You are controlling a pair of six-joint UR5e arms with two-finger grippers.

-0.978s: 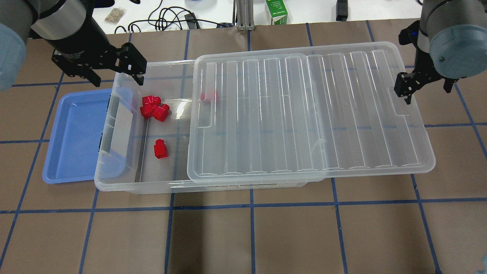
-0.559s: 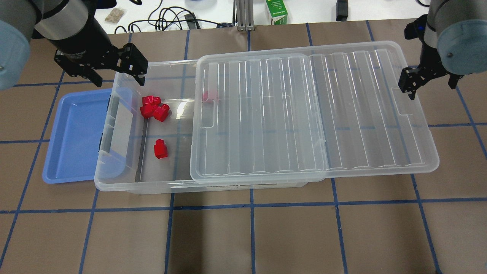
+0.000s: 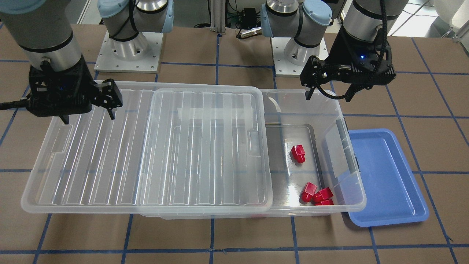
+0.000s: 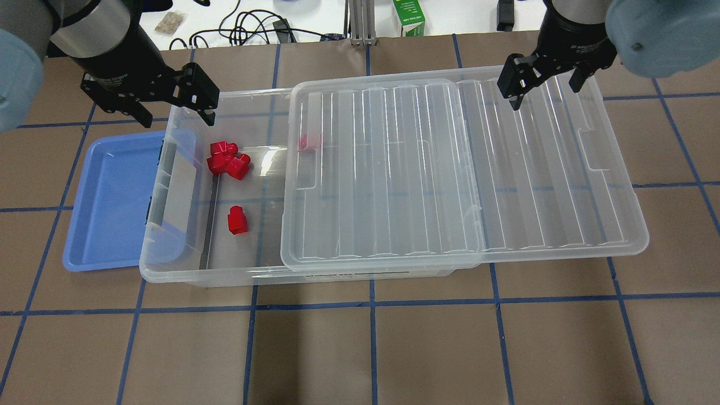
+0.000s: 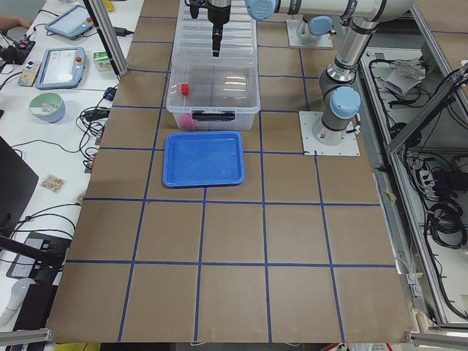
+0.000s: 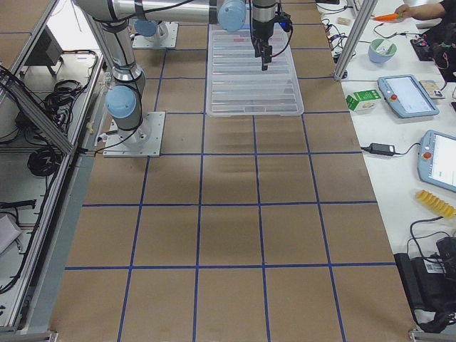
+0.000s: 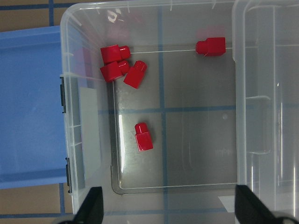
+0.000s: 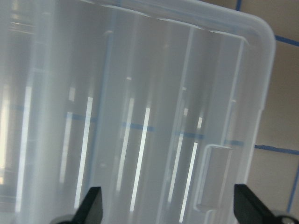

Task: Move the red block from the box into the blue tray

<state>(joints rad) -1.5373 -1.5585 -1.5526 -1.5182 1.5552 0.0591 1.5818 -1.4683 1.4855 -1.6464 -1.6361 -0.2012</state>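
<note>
The clear box (image 4: pixel 169 269) lies across the table, and its ribbed lid (image 4: pixel 450 169) is slid to the right, leaving the left end uncovered. Several red blocks lie inside: a cluster (image 4: pixel 228 160), a single one (image 4: pixel 237 220) and one under the lid's edge (image 4: pixel 308 142). They also show in the left wrist view (image 7: pixel 143 136). The blue tray (image 4: pixel 112 202) sits empty against the box's left end. My left gripper (image 4: pixel 175 117) is open and empty above the box's far left corner. My right gripper (image 4: pixel 544 93) is open and empty above the lid's far right part.
A green carton (image 4: pixel 409 17) and cables (image 4: pixel 253 28) lie on the white bench beyond the table. The two arm bases (image 3: pixel 128 47) (image 3: pixel 296 51) stand at the robot's side of the box.
My right gripper has moved from the lid's right end leftward and to the far side, over the lid. The lid slid slightly to the right. The left gripper has barely moved.
</note>
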